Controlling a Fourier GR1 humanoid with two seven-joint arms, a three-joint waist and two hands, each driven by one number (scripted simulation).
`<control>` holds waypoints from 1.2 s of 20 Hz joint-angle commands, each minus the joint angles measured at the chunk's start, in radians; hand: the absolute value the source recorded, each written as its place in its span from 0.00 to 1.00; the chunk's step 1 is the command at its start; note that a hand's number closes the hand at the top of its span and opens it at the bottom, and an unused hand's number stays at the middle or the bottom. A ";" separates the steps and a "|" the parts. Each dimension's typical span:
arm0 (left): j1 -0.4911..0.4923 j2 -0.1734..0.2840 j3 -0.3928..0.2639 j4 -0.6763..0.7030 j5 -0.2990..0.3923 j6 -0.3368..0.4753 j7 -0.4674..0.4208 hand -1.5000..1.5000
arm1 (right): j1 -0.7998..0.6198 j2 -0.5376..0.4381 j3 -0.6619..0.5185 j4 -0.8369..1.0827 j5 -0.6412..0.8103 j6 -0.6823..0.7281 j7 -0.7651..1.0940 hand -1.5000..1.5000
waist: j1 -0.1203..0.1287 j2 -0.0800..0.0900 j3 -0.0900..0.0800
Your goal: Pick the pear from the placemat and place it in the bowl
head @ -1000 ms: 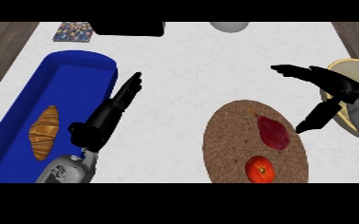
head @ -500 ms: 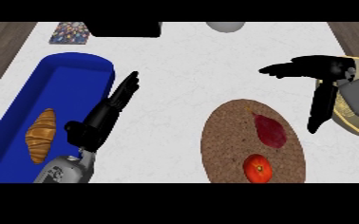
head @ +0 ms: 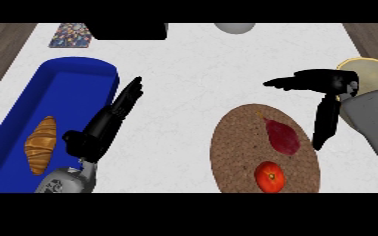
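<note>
Head view: right hand (head: 319, 87) open near pear (head: 283, 136) on placemat (head: 235, 155)

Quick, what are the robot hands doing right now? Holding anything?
Left robot hand: open, fingers straight, holding nothing.
Right robot hand: open, fingers spread, holding nothing.

Pear on placemat, bowl at right edge.
Dark red pear (head: 283, 136) lies flat on the round brown placemat (head: 240, 150), upper right part, stem end toward upper left. Yellowish bowl (head: 363, 68) sits well apart, partly hidden.
</note>
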 commanded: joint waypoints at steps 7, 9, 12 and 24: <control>0.070 -0.065 0.001 0.007 -0.080 -0.020 -0.048 0.50 | 0.150 0.032 -0.072 -0.151 0.186 -0.055 -0.060 0.00 | -0.001 0.000 0.000; -0.016 -0.070 0.031 -0.005 -0.055 -0.036 0.052 0.50 | 0.140 0.053 -0.096 -0.121 0.218 -0.086 -0.103 0.00 | -0.001 0.001 0.001; 0.023 -0.050 0.059 0.031 -0.048 -0.081 -0.027 0.50 | 0.153 0.096 -0.069 -0.180 0.294 -0.145 -0.061 0.00 | 0.000 0.001 0.000; 0.035 -0.113 0.078 -0.040 -0.115 -0.080 0.033 0.50 | 0.224 0.204 -0.069 -0.065 0.513 -0.218 -0.149 0.00 | 0.002 0.001 0.000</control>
